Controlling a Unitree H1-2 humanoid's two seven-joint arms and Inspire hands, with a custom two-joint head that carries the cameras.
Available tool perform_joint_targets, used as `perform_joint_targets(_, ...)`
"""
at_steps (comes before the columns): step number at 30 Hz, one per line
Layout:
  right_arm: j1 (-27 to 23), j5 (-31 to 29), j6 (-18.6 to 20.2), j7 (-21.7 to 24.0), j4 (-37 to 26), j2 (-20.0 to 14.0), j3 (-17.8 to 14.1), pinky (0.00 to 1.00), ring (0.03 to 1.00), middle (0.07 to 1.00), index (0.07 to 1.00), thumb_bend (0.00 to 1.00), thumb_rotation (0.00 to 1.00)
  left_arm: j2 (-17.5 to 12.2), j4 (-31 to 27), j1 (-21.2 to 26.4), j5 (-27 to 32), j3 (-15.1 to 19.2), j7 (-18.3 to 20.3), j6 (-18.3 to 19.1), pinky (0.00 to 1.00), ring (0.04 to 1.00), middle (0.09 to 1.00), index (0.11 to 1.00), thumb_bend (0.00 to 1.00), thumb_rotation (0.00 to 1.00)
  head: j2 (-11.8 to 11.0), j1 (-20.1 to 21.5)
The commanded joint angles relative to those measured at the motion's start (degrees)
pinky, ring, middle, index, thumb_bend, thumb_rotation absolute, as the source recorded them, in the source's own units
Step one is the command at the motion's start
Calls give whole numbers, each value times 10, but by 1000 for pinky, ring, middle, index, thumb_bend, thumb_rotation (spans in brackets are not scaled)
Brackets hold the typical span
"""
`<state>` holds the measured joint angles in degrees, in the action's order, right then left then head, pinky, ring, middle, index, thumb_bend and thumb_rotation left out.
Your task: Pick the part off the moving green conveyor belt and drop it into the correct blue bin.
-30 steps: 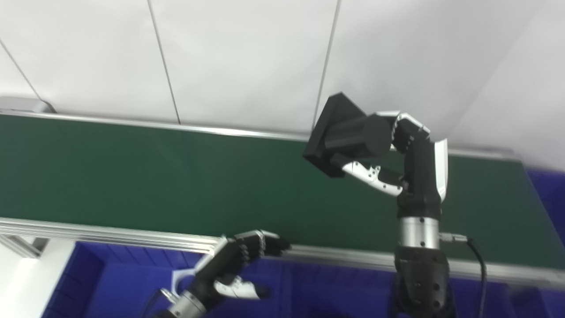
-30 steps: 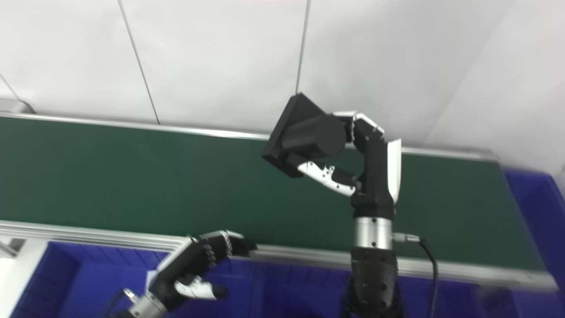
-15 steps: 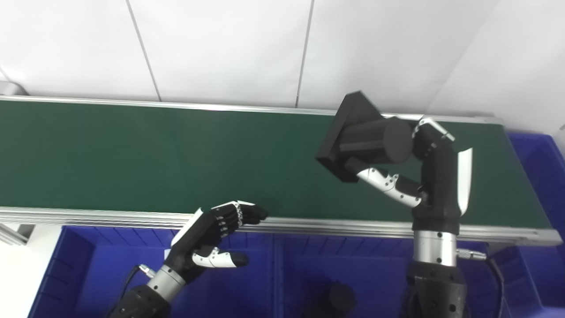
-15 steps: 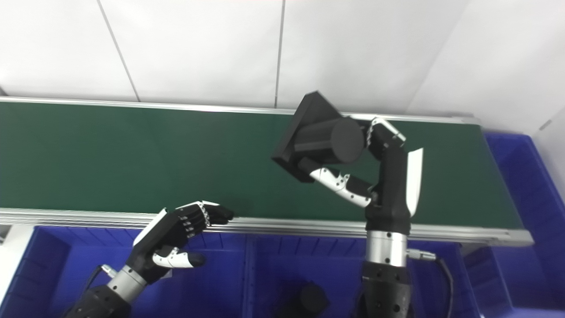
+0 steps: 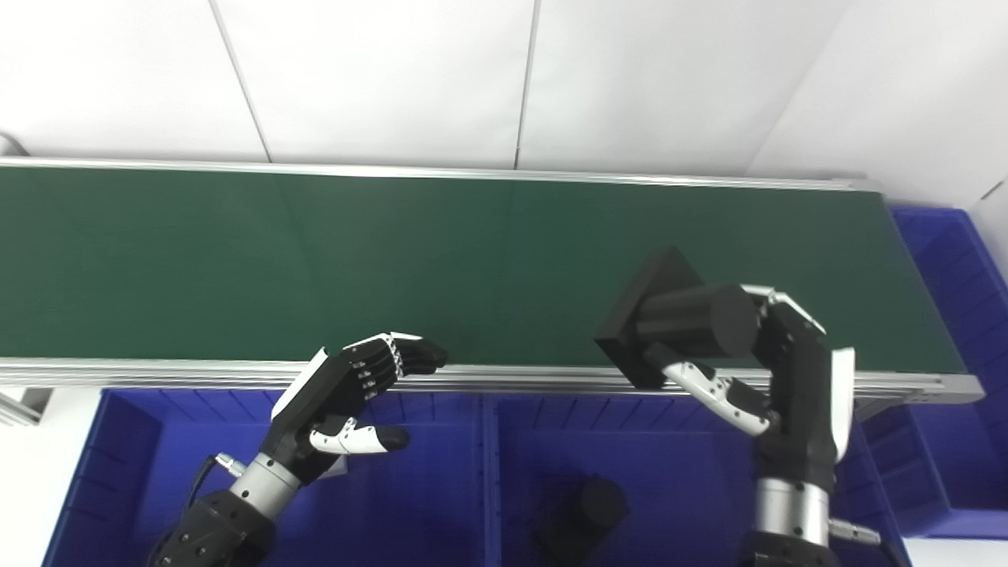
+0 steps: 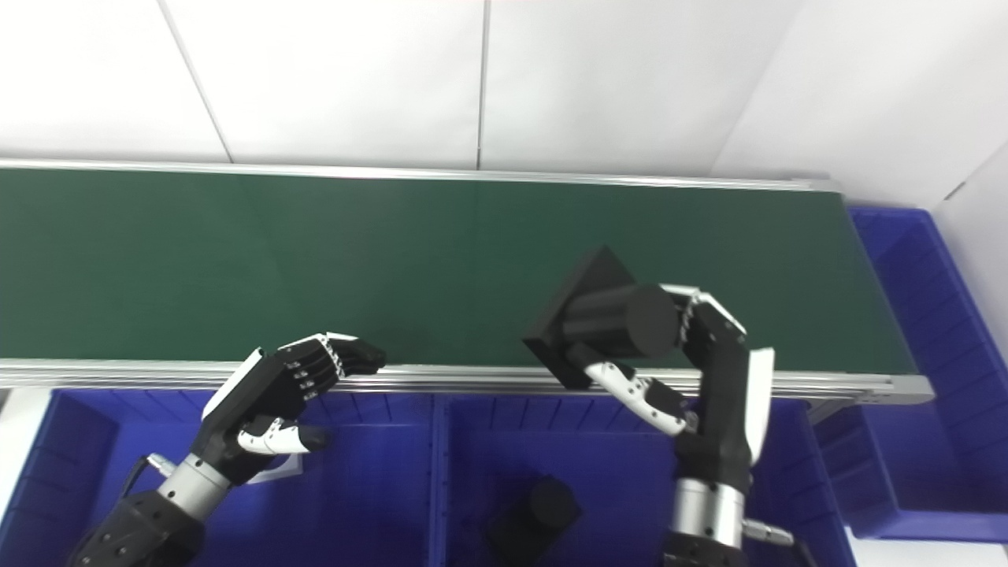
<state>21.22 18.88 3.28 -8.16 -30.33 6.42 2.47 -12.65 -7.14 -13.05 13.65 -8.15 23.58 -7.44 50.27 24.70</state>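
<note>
Black plastic cylinder-on-square-plate part (image 5: 677, 323): lifted off green conveyor belt (image 5: 315, 260), clasped in right hand (image 5: 776, 370). Left hand (image 5: 346, 390): spread, empty. Outstanding: drop into blue plastic bin (image 5: 669, 472) along bench's near edge.

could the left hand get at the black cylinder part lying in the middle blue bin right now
Probably yes: the left hand is open, holding nothing, hovering over the neighbouring bin; only the low divider wall separates it from the black cylinder part.

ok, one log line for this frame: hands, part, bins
right hand: shut on black part, above belt's near rail | left hand: open, empty, over left bin | middle bin: similar part inside
</note>
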Motion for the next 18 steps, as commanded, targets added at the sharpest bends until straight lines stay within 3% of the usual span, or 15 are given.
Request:
perform_joint_targets(1, 12, -8, -47, -18, 3, 5, -6, 414, 464, 455, 506, 526, 0, -8, -20, -1, 13, 6, 5, -7, 788, 751, 723, 664, 1000, 435, 4, 6)
perform_joint_targets(15, 63, -13, -143, -87, 160, -10, -57, 399, 465, 468, 500, 527, 0, -21, -30, -5, 31, 14, 9, 1, 793, 750, 719, 666, 1000, 415, 18, 16)
perform_joint_targets(18, 68, -2, -144, -98, 180, -10, -64, 389, 463, 465, 503, 528, 0, -21, -32, -5, 34, 14, 8, 5, 791, 748, 718, 665, 1000, 408, 20, 13)
